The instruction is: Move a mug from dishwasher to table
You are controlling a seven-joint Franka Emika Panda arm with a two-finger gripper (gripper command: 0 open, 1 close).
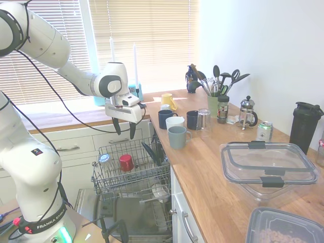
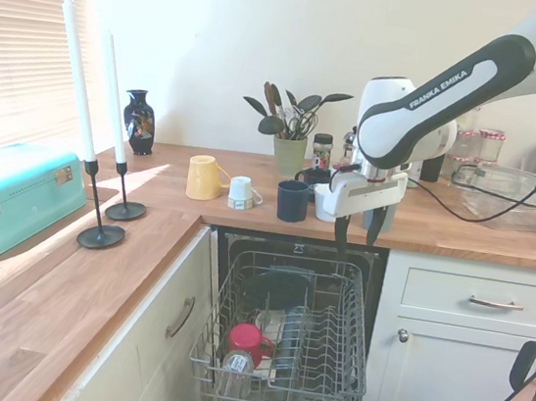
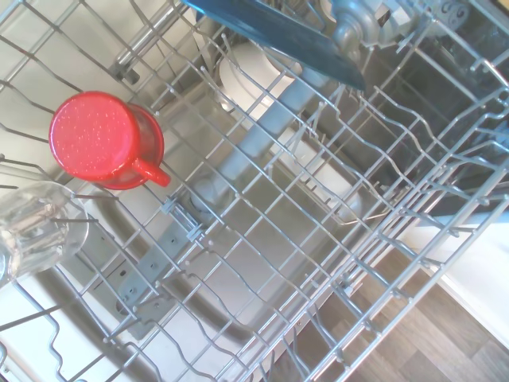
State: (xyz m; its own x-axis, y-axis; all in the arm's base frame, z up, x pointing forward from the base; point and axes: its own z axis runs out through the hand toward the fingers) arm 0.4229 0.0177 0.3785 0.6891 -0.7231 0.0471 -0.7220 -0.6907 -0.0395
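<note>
The red mug (image 1: 126, 162) sits in the rack below the open claw (image 1: 124, 129).

Mid-frame on the wooden worktop (image 1: 202, 167): two navy mugs (image 1: 165, 118), one white mug (image 1: 174, 122), one grey-blue mug (image 1: 177, 136). Lower left, in the wire rack (image 1: 132, 174): one glossy red mug (image 1: 126, 162). At left, two white candles (image 2: 77, 76) stand in black holders.

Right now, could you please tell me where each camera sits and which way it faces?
First exterior: beside the robot's base, looking along the table toward the window; arm and tool show above the dishwasher.
Second exterior: opposite side, over the corner worktop, facing the wall; arm enters from the right.
Wrist: looks down into the rack; no body shows.
All three share the mug, upside down.
</note>
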